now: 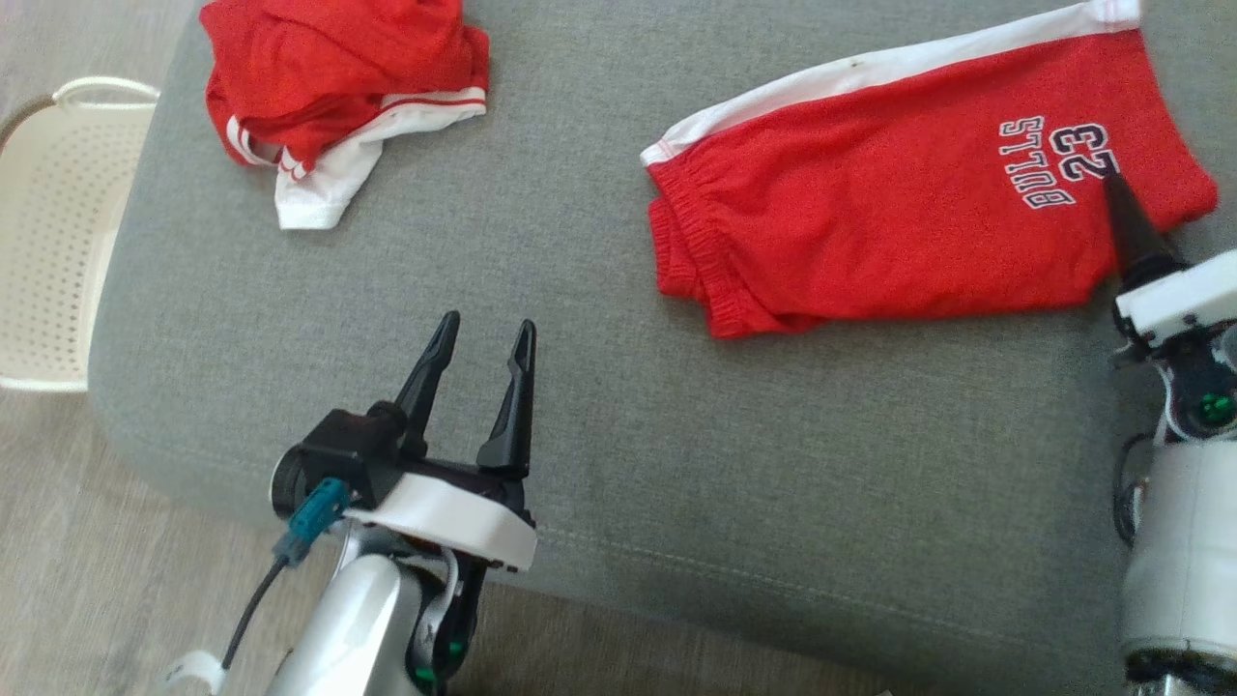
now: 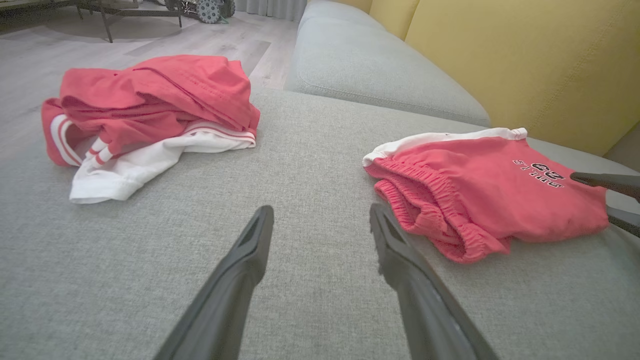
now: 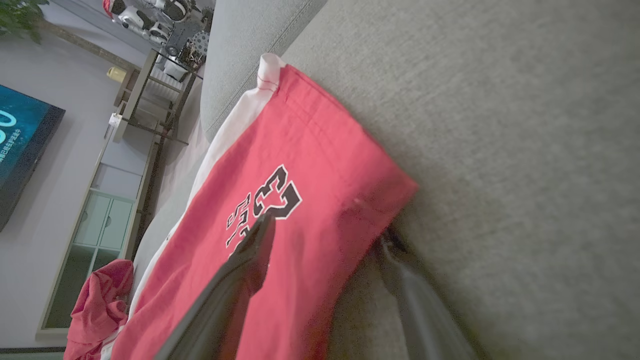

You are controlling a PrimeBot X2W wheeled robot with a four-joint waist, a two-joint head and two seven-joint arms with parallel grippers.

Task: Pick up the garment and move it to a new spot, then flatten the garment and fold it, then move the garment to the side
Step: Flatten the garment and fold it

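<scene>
One clamp seems due before moving aside: the right gripper (image 3: 325,232), jaws wide, straddles the folded red jersey shorts' (image 1: 899,184) edge, upper right.

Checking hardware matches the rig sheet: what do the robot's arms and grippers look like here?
Left gripper: two long, tapering black fingers on a black block, white plate below, teal connector with a black cable, silver forearm. Right gripper: same dark fingers, white mount, pale forearm, green light.
</scene>
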